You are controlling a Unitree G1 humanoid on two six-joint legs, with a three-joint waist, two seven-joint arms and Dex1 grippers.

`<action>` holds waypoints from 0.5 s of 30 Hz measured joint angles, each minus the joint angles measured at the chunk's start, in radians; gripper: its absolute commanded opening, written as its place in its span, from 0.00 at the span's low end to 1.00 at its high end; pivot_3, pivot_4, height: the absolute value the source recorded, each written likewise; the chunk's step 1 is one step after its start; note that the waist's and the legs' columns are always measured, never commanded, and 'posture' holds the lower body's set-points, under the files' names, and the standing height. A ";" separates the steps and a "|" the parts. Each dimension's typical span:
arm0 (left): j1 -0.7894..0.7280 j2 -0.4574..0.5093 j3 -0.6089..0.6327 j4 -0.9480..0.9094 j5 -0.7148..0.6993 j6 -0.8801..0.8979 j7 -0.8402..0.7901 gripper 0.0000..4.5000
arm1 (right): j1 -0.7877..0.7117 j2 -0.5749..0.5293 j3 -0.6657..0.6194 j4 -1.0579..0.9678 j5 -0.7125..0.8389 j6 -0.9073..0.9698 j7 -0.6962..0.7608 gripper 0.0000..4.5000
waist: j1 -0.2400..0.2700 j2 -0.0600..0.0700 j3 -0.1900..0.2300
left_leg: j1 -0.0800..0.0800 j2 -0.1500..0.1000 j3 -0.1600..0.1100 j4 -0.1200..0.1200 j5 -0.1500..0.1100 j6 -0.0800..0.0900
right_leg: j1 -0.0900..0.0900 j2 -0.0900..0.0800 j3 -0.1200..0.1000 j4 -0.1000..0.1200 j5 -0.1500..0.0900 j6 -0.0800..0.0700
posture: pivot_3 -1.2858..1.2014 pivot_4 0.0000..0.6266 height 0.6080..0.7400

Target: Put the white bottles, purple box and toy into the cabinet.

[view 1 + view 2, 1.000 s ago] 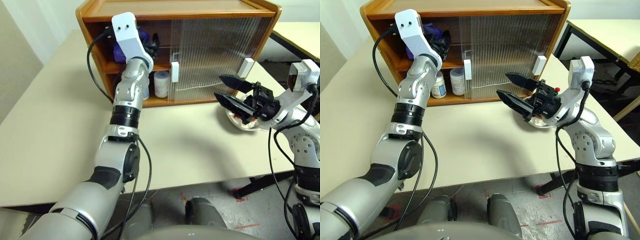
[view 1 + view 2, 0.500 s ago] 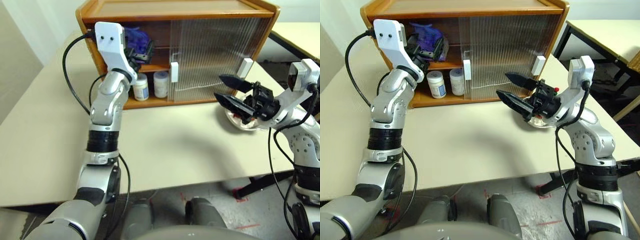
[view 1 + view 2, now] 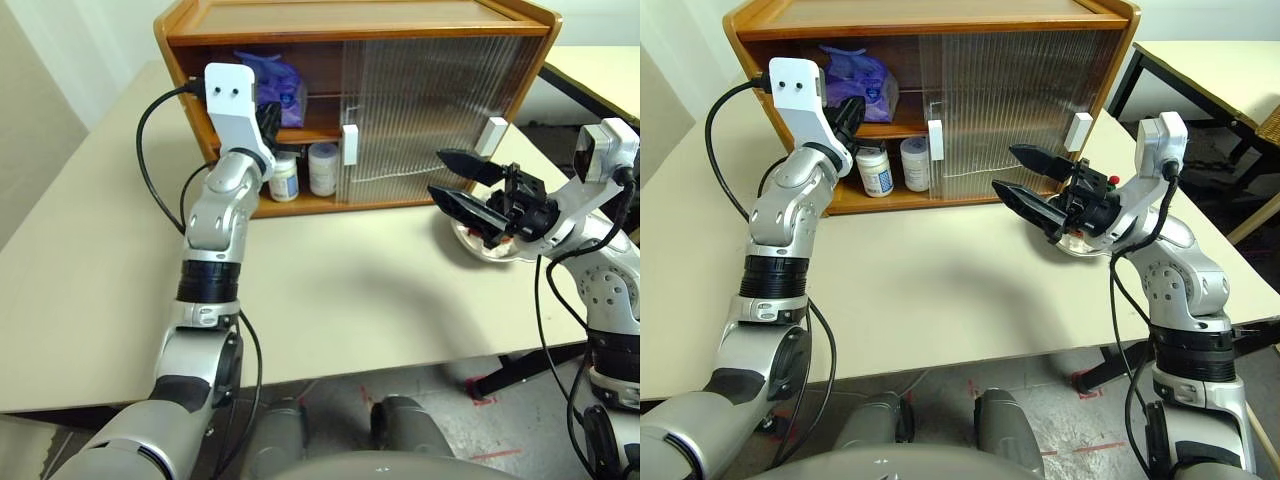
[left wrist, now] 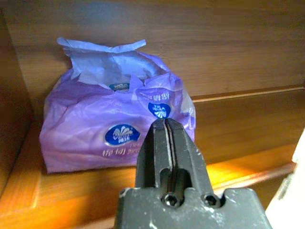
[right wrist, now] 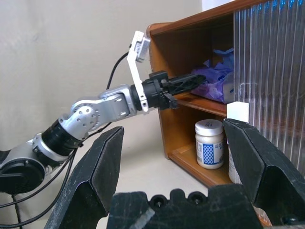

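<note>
The cabinet (image 3: 350, 18) stands at the back of the table with its left side open. On its upper shelf lies the purple box (image 4: 114, 124), tissue sticking out of its top. My left gripper (image 3: 268, 120) is shut and holds nothing, just in front of the box at the shelf's edge. Two white bottles (image 3: 283, 178) (image 3: 322, 167) stand side by side on the lower shelf. My right gripper (image 3: 437, 172) hangs open and empty over the table to the right, pointing toward the cabinet. The toy is hidden.
A ribbed sliding door (image 3: 430, 110) with white handles (image 3: 349, 143) covers the cabinet's right part. A shallow metal dish (image 3: 478, 247) sits under my right gripper. Another table (image 3: 600, 65) stands at the far right. Bare tabletop (image 3: 340, 290) lies before the cabinet.
My left gripper has pulled back out of the upper shelf, moved left and down, and gone from open to shut. The purple box stays on the shelf. The right arm has kept still.
</note>
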 measured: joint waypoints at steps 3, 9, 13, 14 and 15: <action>-0.025 -0.001 0.002 0.071 0.020 -0.028 0.027 0.00 | 0.000 0.000 0.000 0.000 0.000 0.000 0.000 1.00 | 0.001 0.000 0.000 | 0.000 0.000 0.000 0.000 0.000 0.000 | 0.000 0.000 0.000 0.000 0.000 0.000 | 0.51 0.00 1.00; -0.061 -0.014 0.016 0.105 0.019 -0.034 0.048 0.00 | 0.001 0.000 0.000 0.000 0.000 0.000 -0.001 1.00 | 0.001 0.000 0.000 | 0.000 0.000 0.000 0.000 0.000 0.000 | 0.000 0.000 0.000 0.000 0.000 0.000 | 0.51 0.00 1.00; -0.060 -0.027 0.023 0.101 0.012 -0.003 0.050 0.00 | 0.003 0.000 -0.001 0.000 0.000 0.000 -0.001 1.00 | -0.001 0.000 0.000 | 0.000 0.000 0.000 0.000 0.000 0.000 | 0.000 0.000 0.000 0.000 0.000 0.000 | 0.51 0.00 1.00; -0.060 -0.027 0.026 0.100 0.012 0.002 0.052 0.00 | 0.004 0.000 -0.001 0.000 0.000 0.000 -0.001 1.00 | -0.001 0.000 0.000 | 0.000 0.000 0.000 0.000 0.000 -0.001 | 0.000 0.000 0.000 0.000 0.000 0.000 | 0.51 0.00 1.00; -0.059 -0.027 0.029 0.100 0.011 0.005 0.055 0.00 | 0.004 0.000 -0.001 0.000 0.000 0.000 -0.001 1.00 | 0.000 0.000 0.000 | 0.000 0.000 0.000 0.000 0.000 -0.001 | 0.000 0.000 0.000 0.000 0.000 0.000 | 0.51 0.00 1.00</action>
